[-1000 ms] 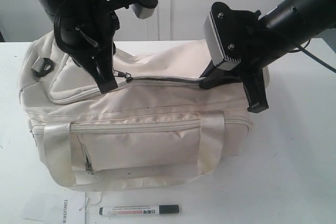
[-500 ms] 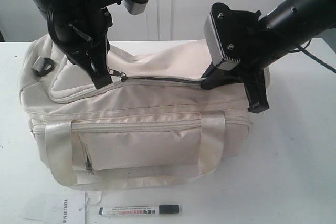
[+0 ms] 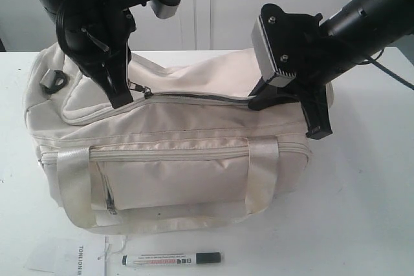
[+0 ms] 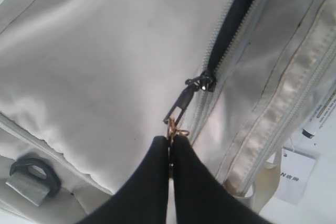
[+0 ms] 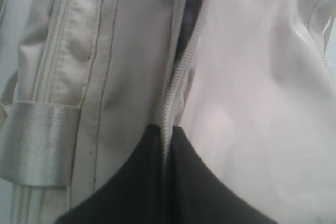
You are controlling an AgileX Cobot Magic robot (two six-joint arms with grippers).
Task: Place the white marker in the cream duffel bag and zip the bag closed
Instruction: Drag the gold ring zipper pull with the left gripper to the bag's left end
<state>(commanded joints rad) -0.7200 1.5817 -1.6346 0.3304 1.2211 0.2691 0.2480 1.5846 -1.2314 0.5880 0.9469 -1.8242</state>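
Left gripper (image 4: 171, 139), jaws pressed together, pinches the zip pull (image 4: 182, 105) at upper left of the exterior frame. Right gripper (image 5: 164, 129) is clamped tight on the zip edge of the cream duffel bag (image 3: 174, 179). The white marker (image 3: 171, 259) lies on the table (image 3: 362, 211) at bottom centre, outside the bag.

A white paper tag (image 3: 62, 256) near the white marker (image 3: 171, 259) carries dark capital letters, "TONLION" (the word after it is cut off after "M"). The marker's red print is too small to read.
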